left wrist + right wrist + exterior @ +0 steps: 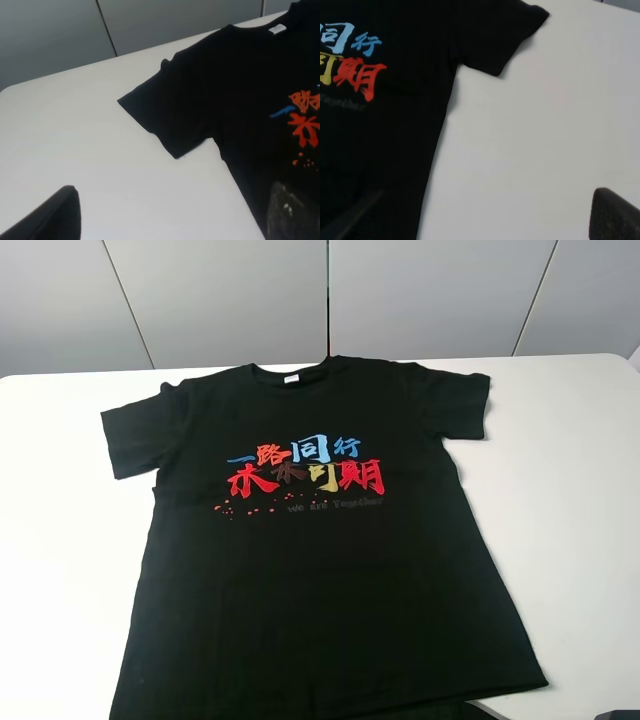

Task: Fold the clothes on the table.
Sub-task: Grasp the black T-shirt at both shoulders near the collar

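Observation:
The black T-shirt [310, 560] lies flat and face up on the white table [570, 500], collar at the far side, both sleeves spread out. Its red, blue and orange characters [305, 468] sit on the chest. In the left wrist view my left gripper [170, 225] is open and empty, above the shirt's left side edge below the sleeve [165, 120]; one finger [50, 220] is over the table, the other [292, 215] over the cloth. In the right wrist view my right gripper [480, 225] is open and empty above the shirt's right side edge [440, 140].
Bare white tabletop lies to the left [60, 560] and right of the shirt. Grey wall panels [230, 300] stand behind the table's far edge. A dark shape [620, 714] shows at the bottom right corner of the exterior view.

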Robot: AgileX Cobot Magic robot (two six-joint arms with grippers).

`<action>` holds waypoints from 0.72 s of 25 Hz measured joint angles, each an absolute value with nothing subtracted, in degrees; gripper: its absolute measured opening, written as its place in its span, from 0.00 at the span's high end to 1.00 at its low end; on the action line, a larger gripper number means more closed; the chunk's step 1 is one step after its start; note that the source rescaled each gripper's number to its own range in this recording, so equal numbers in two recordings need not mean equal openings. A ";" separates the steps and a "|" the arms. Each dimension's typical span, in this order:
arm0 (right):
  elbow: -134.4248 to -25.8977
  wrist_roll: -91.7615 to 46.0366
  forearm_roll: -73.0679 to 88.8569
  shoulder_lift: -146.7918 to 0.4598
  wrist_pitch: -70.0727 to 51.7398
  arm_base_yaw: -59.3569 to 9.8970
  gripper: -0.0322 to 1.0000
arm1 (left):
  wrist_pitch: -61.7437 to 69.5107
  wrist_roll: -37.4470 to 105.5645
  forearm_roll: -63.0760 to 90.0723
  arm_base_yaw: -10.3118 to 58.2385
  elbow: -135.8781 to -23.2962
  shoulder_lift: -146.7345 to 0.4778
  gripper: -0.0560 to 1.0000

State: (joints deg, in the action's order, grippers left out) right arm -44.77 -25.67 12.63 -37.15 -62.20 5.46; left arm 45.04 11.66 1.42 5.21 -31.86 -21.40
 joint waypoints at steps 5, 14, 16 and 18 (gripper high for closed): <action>-50.88 -31.63 18.60 -50.39 -61.75 5.46 0.06 | 42.39 14.57 1.42 7.72 -31.86 -29.84 0.03; -59.60 -44.20 30.60 -69.95 -61.47 5.46 0.06 | 34.53 17.77 1.42 10.66 -34.34 -46.74 0.03; -61.13 -45.93 32.47 -73.79 -61.33 5.46 0.06 | 33.66 18.94 1.42 12.67 -35.86 -50.34 0.03; -62.92 -46.75 32.98 -77.89 -61.08 5.46 0.06 | 33.26 19.43 1.42 14.52 -37.41 -54.57 0.03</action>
